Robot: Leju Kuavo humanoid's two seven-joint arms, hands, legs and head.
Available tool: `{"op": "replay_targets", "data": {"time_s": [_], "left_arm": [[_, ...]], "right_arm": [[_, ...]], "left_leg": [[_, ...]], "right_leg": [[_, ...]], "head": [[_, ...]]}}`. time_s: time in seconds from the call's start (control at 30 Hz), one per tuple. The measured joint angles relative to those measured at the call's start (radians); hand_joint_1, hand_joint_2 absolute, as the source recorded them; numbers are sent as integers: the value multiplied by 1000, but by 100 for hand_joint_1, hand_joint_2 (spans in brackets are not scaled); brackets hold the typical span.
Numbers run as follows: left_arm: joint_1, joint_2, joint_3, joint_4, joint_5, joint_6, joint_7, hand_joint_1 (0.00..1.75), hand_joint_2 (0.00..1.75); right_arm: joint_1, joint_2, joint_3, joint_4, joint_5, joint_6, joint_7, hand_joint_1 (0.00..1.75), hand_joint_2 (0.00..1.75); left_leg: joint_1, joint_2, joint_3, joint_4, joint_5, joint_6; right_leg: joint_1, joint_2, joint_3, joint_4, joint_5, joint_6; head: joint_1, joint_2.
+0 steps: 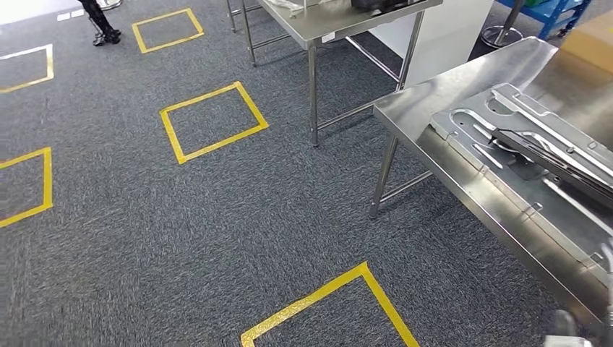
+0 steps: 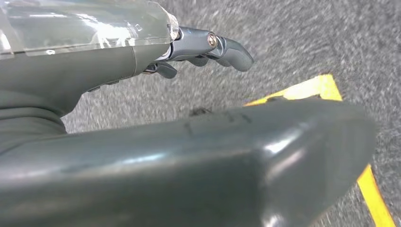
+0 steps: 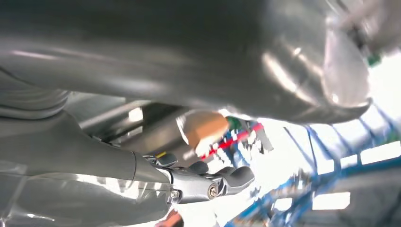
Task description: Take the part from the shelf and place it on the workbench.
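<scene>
Stainless steel is shining along the right side of the head view, where a long steel workbench is standing on thin legs over the grey speckled carpet. A flat silver sheet-metal part with stamped ribs and cut-outs is lying on the bench top, and a narrower, darker metal piece is lying across it, touching it. A second steel table is standing farther back, near the top of the view, with a dark object on it that is too cropped to tell. Yellow tape squares are marking the carpet at several spots, one of them close to the near edge of the view.

In the left wrist view the left hand is hanging over the carpet beside a yellow tape line; its dark fingers are lying slightly curved and apart from the thick grey thumb, with nothing between them.

In the right wrist view the right hand is showing its fingers loosely curved, apart from the thumb, and holding nothing. Behind it a blurred blue frame and bright windows are showing, too smeared to make out further.
</scene>
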Motion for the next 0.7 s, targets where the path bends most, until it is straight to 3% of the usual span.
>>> {"op": "replay_targets", "data": {"time_s": [0.03, 0.07, 0.1, 0.17, 0.23, 0.27, 0.33, 0.37, 0.43, 0.47, 0.53, 0.57, 0.6, 0.63, 0.7], "left_arm": [[1, -1, 0, 0, -1, -1, -2, 0, 0], [2, -1, -1, 0, -1, -1, -3, 0, 0], [3, -2, -1, 0, -1, -2, -4, 0, 0], [5, -2, -1, 0, -1, -2, -5, 0, 0], [5, -1, -1, 0, -1, -1, -4, 0, 0], [5, 0, -1, 0, -1, 0, -4, 0, 0], [6, 0, -2, 0, -1, 2, 0, 0, 0], [7, -1, -2, 0, -1, 2, 2, 0, 0], [7, -1, -5, 0, -1, 3, 5, 0, 0], [6, -2, -8, 0, -2, 3, 6, 0, 0], [5, -2, -13, 0, -2, 3, 7, 0, 0], [6, -2, -16, 0, -2, 3, 7, 0, 0], [7, -2, -17, 0, -2, 3, 7, 0, 0], [8, -2, -19, 0, -2, 3, 7, 0, 0], [6, -3, -22, 0, -3, 2, 7, 0, 0]], "right_arm": [[0, 6, 27, 26, 35, -14, 7, 0, 0], [0, 10, 53, 51, 62, -28, 14, 0, 0], [0, 14, 78, 74, 79, -41, 20, 0, 0], [-8, 18, 122, 117, 98, -59, 31, 0, 0], [-26, 24, 163, 168, 122, -75, 44, 0, 0], [-37, 26, 184, 194, 136, -83, 49, 0, 0], [-63, 31, 226, 241, 163, -96, 56, 0, 0], [-80, 34, 247, 262, 175, -101, 58, 0, 0], [-114, 36, 284, 300, 193, -107, 61, 0, 0], [-126, 37, 299, 319, 199, -107, 63, 0, 0], [-142, 39, 325, 351, 206, -107, 66, 0, 0], [-148, 40, 335, 365, 208, -107, 66, 0, 0], [-155, 41, 344, 375, 210, -106, 66, 0, 0], [-164, 42, 353, 386, 210, -103, 66, 0, 0], [-190, 43, 374, 414, 216, -89, 64, 0, 0]], "left_leg": [[1, 8, -18, 55, -23, -2], [1, 11, -18, 75, -26, -1], [1, 13, 4, 54, -11, 2], [-4, 37, 98, -85, 36, 15], [-17, 74, 170, -203, 57, 31], [-23, 85, 180, -227, 56, 37], [-23, 73, 179, -241, 61, 47], [-20, 64, 181, -252, 67, 51], [-12, 47, 186, -269, 80, 61], [-13, 38, 183, -271, 84, 64], [-14, 13, 177, -268, 88, 67], [-15, -1, 175, -265, 88, 68], [-15, -15, 174, -261, 88, 67], [-15, -29, 173, -255, 86, 65], [-16, -52, 168, -241, 82, 59]], "right_leg": [[3, -13, -5, 0, 3, -2], [6, -26, -8, 1, 5, -2], [8, -38, -11, 1, 6, -2], [12, -61, -10, 1, 7, 0], [16, -81, -9, 0, 9, 6], [17, -91, -9, 0, 11, 11], [18, -107, -7, -4, 13, 22], [18, -99, -8, -1, 8, 27], [18, -52, -31, 55, -32, 34], [17, -23, -58, 113, -65, 35], [16, 3, -120, 240, -115, 36], [16, 6, -135, 267, -113, 37], [16, 8, -132, 257, -91, 37], [16, 13, -111, 207, -53, 36], [13, 49, -55, 77, 10, 32]], "head": [[0, 0], [0, 0], [0, 0], [0, 0], [0, 0], [0, 0], [0, 0], [0, 0], [0, 0], [0, 0], [0, 0], [0, 0], [0, 0], [0, 0], [0, 0]]}}
